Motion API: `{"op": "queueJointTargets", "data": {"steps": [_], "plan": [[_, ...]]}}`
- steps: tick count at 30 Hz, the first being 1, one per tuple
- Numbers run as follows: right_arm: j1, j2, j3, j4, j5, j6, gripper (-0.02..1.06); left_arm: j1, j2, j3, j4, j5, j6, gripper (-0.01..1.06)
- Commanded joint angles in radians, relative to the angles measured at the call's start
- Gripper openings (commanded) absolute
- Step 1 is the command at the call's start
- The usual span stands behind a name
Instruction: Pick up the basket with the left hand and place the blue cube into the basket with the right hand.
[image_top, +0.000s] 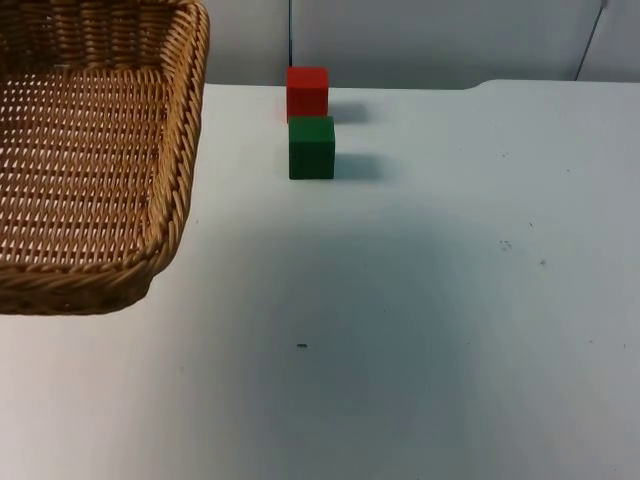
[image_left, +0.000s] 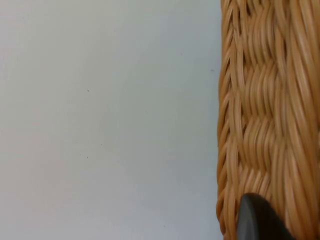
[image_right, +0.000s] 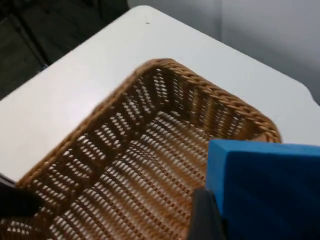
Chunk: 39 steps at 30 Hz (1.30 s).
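Observation:
The woven wicker basket hangs above the table at the far left, its inside bare. My left gripper is shut on the basket's wall, with one black fingertip pressed against the weave. The blue cube sits in my right gripper, which is shut on it, a dark fingertip along its side. The cube hovers over the basket's rim and open floor.
A red cube stands at the table's far edge by the grey wall. A green cube sits just in front of it, touching or nearly so. White table top stretches to the right and front.

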<state>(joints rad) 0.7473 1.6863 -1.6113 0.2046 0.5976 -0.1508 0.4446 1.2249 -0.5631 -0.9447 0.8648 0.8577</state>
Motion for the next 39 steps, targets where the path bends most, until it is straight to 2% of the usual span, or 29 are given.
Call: {"op": "queueJointTargets", "data": {"steps": [1, 4, 8, 12, 16, 20, 24, 28, 39], "plan": [[0.028, 0.007, -0.009, 0.007, -0.05, -0.016, 0.0, 0.002, -0.003, -0.009, -0.039, 0.005, -0.004, 0.0], [0.081, 0.056, -0.009, 0.005, -0.088, -0.016, 0.0, 0.0, -0.003, -0.009, -0.046, 0.005, -0.004, 0.0], [0.105, 0.109, -0.013, 0.005, -0.126, -0.016, 0.0, -0.017, -0.003, -0.005, -0.053, -0.007, -0.004, 0.0], [0.113, 0.176, -0.064, 0.009, -0.122, -0.014, 0.0, -0.059, 0.005, -0.005, -0.049, -0.032, -0.004, 0.0], [0.113, 0.257, -0.154, 0.009, -0.079, -0.014, 0.0, -0.068, 0.029, -0.005, -0.065, -0.042, -0.004, 0.0], [0.113, 0.407, -0.327, 0.009, 0.03, -0.006, 0.0, -0.068, 0.067, -0.005, -0.085, -0.048, -0.004, 0.0], [0.113, 0.497, -0.42, 0.007, 0.082, 0.013, 0.0, -0.068, 0.085, -0.005, -0.096, -0.054, 0.001, 0.0], [0.113, 0.571, -0.472, 0.006, 0.122, 0.015, 0.0, -0.068, 0.085, -0.005, -0.1, -0.059, 0.002, 0.0], [0.113, 0.644, -0.475, -0.006, 0.132, 0.018, 0.0, -0.068, 0.085, -0.005, -0.1, -0.058, 0.004, 0.0]]}}
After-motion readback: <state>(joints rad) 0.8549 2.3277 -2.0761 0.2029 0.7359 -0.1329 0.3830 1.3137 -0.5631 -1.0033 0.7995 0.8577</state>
